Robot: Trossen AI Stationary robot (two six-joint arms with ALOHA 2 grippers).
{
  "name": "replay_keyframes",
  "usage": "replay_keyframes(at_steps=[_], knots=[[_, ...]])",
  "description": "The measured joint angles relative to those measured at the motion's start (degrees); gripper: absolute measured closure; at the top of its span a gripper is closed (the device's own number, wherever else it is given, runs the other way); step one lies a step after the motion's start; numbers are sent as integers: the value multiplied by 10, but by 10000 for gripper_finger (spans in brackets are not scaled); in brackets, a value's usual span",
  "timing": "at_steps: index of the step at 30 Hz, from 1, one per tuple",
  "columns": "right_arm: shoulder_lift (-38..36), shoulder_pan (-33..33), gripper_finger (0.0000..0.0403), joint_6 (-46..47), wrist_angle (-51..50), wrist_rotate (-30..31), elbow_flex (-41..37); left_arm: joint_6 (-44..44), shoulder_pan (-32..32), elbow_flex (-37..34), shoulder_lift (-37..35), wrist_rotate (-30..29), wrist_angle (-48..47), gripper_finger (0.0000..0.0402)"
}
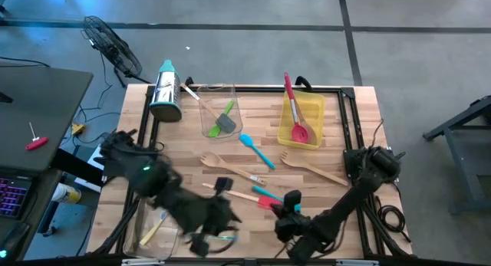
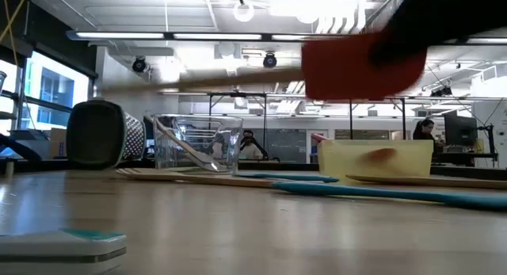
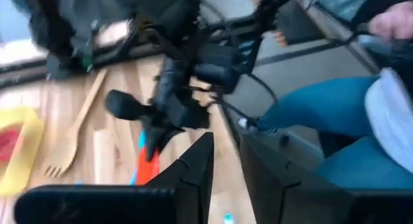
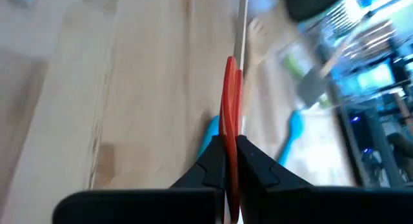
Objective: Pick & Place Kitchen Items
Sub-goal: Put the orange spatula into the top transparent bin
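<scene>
My right gripper (image 1: 282, 210) (image 4: 231, 161) hangs over the near middle of the table, shut on a red spatula (image 1: 266, 198) with a pale wooden handle (image 2: 198, 83). My left gripper (image 1: 211, 234) (image 3: 227, 175) is beside it toward the left, over the near edge, open and holding nothing. A blue spatula (image 1: 257, 151) and two wooden forks (image 1: 226, 166) (image 1: 314, 169) lie flat on the table. Another red spatula (image 1: 295, 113) lies in the yellow bin (image 1: 316, 105). Green and grey spatulas (image 1: 222, 120) sit in the clear bin (image 1: 230, 93). My right gripper pinches the red spatula's blade (image 4: 231, 114) between its two fingers, with the blade edge-on in the wrist view. The handle (image 4: 244, 17) runs on ahead of the fingertips. In the low view the blade (image 2: 360, 65) is lifted clear of the table and the spatula is about level.
A steel grater (image 1: 165, 93) lies at the far left corner. A second clear bin (image 1: 157, 228) with a pale utensil stands at the near left. A teal and white item (image 2: 63, 242) lies by the near edge. A seated person's leg (image 3: 322, 114) is beyond the table.
</scene>
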Motion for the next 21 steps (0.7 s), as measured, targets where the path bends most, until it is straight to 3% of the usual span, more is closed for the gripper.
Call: replay_keyframes(at_steps=[10,17,21], knots=[[-122,83,399,-64,54,152,1,9,-146,-1,-11,-165,-38,327],[-156,138,399,-311,275,207,1,35,-223,-47,-4,-293,-8,327],[-156,154,399,-474,436,196,1,13,-241,-87,-5,-357,38,327]])
